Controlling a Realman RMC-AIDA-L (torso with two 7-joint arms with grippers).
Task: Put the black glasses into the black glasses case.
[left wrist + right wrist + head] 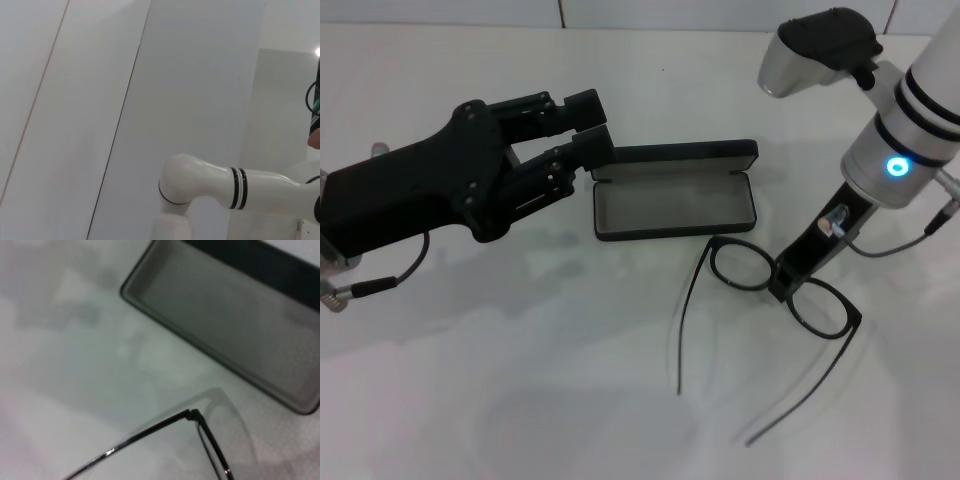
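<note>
The black glasses case [672, 205] lies open in the middle of the table, grey lining up and lid [680, 156] folded back; the right wrist view shows its tray [225, 315] from close by. The black glasses [738, 266] are just in front of the case's right end, temple arms spread toward the table's front. My right gripper [785, 283] reaches down onto the bridge between the lenses and is closing on it. One hinge and temple of the glasses [192, 415] show in the right wrist view, with a shadow offset beneath. My left gripper [588, 125] hovers open at the case's left end.
White table all around, with a tiled wall edge at the back. The left wrist view shows only a pale wall and a white arm segment [210, 182].
</note>
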